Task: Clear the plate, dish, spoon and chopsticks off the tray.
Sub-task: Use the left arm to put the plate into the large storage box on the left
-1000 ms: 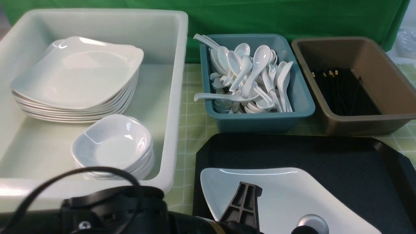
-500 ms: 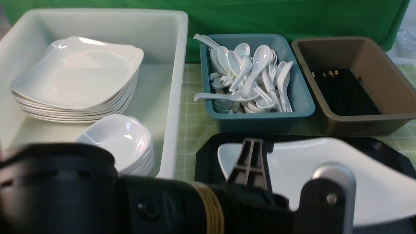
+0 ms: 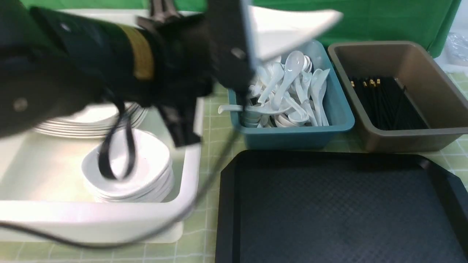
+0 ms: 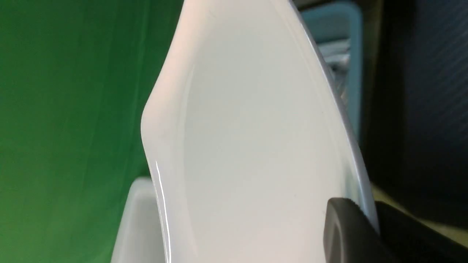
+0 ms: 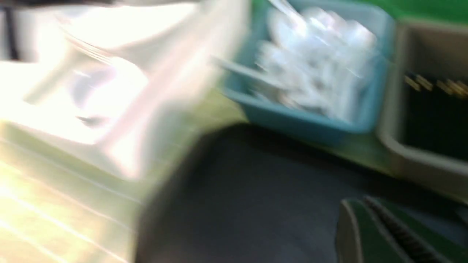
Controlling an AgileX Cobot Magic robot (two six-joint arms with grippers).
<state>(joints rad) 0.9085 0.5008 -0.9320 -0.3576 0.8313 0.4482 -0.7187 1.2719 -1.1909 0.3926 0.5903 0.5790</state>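
plate [image 3: 289, 29] aloft, left end effector [image 4: 367, 233] clamped on it — right end effector [image 5: 380, 230] closed

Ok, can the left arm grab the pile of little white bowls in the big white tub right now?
Probably not yet. The left arm's tool is shut on the large glossy white square plate, so it has no free grip. The stacked small white bowls sit uncovered in the white plastic tub.

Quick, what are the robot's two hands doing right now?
Left gripper: closed, holding the plate.
Right gripper: closed, nothing visible in it.
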